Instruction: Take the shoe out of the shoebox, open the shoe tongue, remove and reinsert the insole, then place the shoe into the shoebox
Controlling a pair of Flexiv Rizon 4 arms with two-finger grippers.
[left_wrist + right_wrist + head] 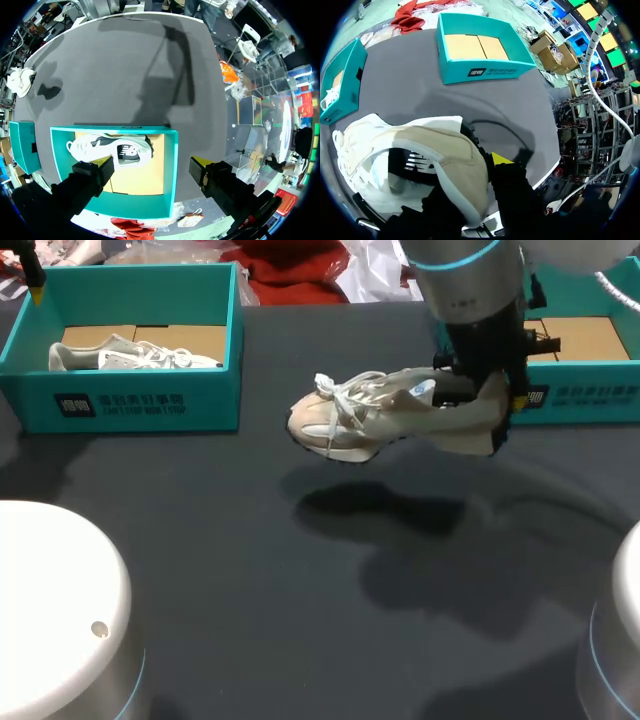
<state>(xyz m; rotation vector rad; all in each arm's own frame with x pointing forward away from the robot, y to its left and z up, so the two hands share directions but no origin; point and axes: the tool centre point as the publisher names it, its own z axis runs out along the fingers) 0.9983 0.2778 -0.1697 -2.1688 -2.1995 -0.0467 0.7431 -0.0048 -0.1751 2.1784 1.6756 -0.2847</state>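
A beige and white shoe (380, 415) hangs over the middle of the table, toe toward the left box. My right gripper (490, 390) is shut on its heel. In the right wrist view the heel (455, 160) fills the space at the right gripper (470, 170); one yellow fingertip (500, 159) shows outside it and the other is hidden. The right teal shoebox (590, 395) behind the arm holds only its cardboard floor. My left gripper (35, 280) stands open above the far left box's corner, its fingers (105, 165) spread over the left shoebox (170, 170).
The left teal shoebox (150, 400) holds a second pale shoe (130, 355) standing on its sole, also seen under the left gripper (151, 164). Dark bare tabletop (300, 620) spreads below the held shoe. White arm bases (50, 610) sit at the near corners.
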